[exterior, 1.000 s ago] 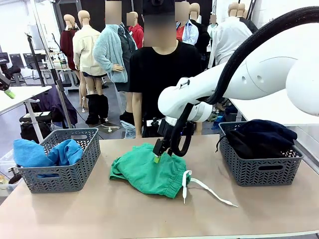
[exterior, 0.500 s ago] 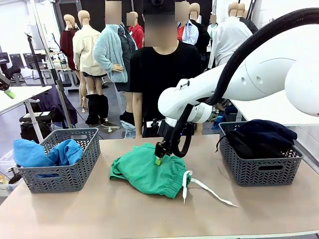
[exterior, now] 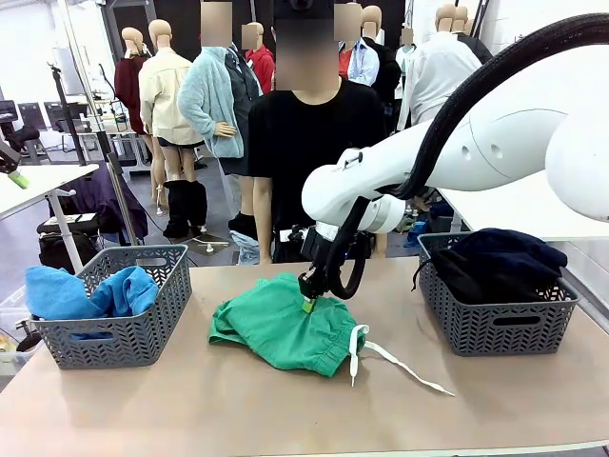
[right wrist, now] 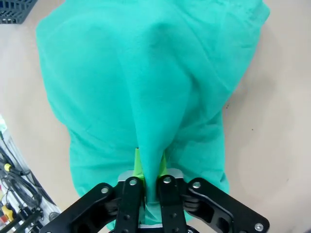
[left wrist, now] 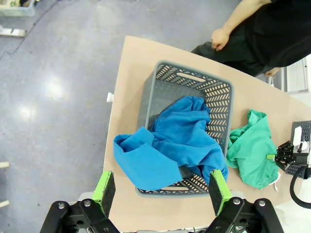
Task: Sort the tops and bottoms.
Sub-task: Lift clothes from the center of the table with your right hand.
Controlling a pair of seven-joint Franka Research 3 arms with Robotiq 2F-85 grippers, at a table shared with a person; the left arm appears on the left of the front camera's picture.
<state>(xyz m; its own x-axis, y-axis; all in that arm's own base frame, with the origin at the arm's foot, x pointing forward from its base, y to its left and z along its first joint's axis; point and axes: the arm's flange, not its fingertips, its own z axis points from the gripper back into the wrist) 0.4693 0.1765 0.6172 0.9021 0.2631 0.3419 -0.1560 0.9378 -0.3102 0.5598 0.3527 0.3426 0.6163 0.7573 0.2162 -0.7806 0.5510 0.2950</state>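
The green shorts (exterior: 281,328) lie crumpled in the middle of the table, their long white drawstring (exterior: 395,364) trailing to the right. My right gripper (exterior: 308,302) presses down on their top edge, shut on a pinched ridge of the green shorts (right wrist: 146,97); the right wrist view shows the fabric drawn up between the pads (right wrist: 137,165). A black and a dark navy garment (exterior: 495,262) fill the right basket (exterior: 495,328). A blue top (exterior: 86,293) hangs out of the left basket (exterior: 133,338). My left gripper (left wrist: 160,189) hovers open high above that basket (left wrist: 160,87) and the blue top (left wrist: 170,145).
A person in black stands at the far edge behind the shorts, hands hanging at the sides. Bare tabletop (exterior: 190,400) stretches in front between the two baskets. The left wrist view shows grey floor beyond the table's left edge.
My right gripper has closed from open onto a fold of the green shorts, gathering the fabric slightly. The left arm and both baskets have stayed still.
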